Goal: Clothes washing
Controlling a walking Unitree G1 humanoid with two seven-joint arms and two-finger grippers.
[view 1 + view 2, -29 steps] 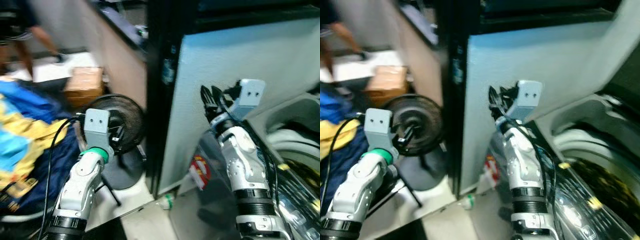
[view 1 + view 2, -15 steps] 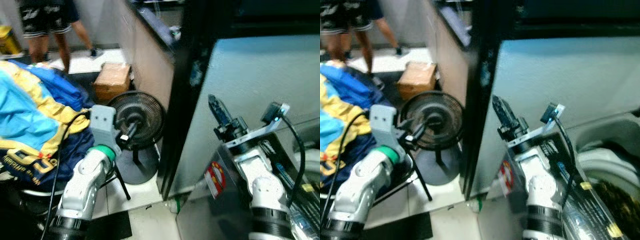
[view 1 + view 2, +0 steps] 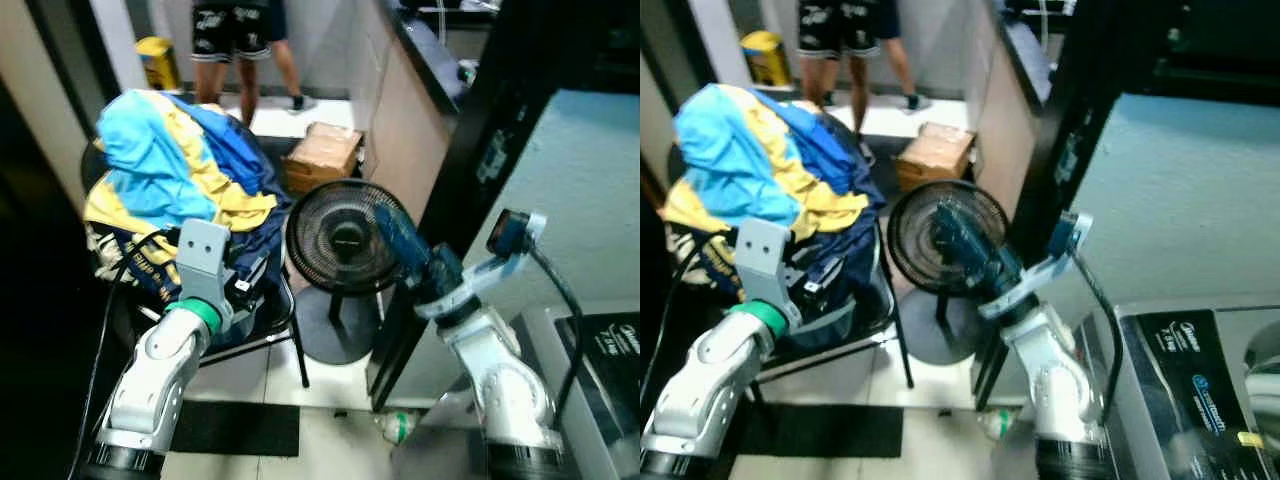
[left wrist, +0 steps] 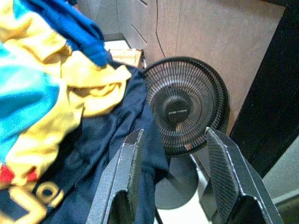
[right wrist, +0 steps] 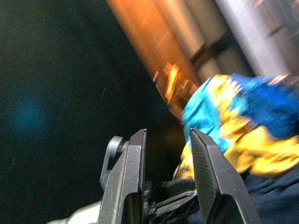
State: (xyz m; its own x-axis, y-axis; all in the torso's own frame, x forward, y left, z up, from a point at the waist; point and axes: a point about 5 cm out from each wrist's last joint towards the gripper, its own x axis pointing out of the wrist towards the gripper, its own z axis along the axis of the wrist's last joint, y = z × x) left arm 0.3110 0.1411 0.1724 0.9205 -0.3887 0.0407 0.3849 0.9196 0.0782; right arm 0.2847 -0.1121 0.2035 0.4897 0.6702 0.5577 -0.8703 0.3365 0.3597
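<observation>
On the chair (image 3: 285,335) the clothes pile (image 3: 175,190) lies ungrasped; we judge loading pending, with left gripper (image 4: 175,179) and right gripper (image 5: 168,179) both spread, empty.

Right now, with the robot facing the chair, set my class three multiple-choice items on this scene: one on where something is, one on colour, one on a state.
1. Where is the pile of clothes?
A. heaped on the chair
B. inside the washing machine
C. on top of the cardboard box

2. Which colours show in the pile?
A. red and green
B. light blue, yellow and navy
C. white and pink

3. How are the left gripper's fingers?
A. shut on a shirt
B. shut on nothing
C. open, holding nothing

Answers:
1 A, the heap rests on the black chair beside the black fan.
2 B, light blue and yellow cloth lie over navy cloth.
3 C, the left wrist view shows both fingers spread with the fan visible in the gap between them.
</observation>
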